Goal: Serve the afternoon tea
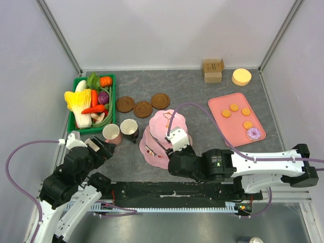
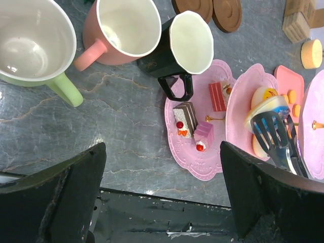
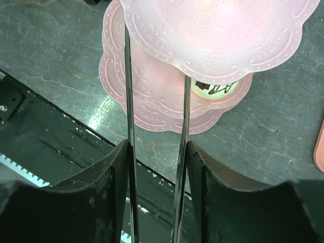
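Right wrist: right pincer (image 3: 157,164) grips metal tongs (image 2: 268,132), seemingly inside pink stand (image 3: 212,30).

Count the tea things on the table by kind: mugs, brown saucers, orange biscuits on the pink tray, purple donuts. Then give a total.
Mugs: 3 (green-handled, pink, black)
Brown saucers: 3
Orange biscuits on the pink tray: 4
Purple donut: 1
Total: 11
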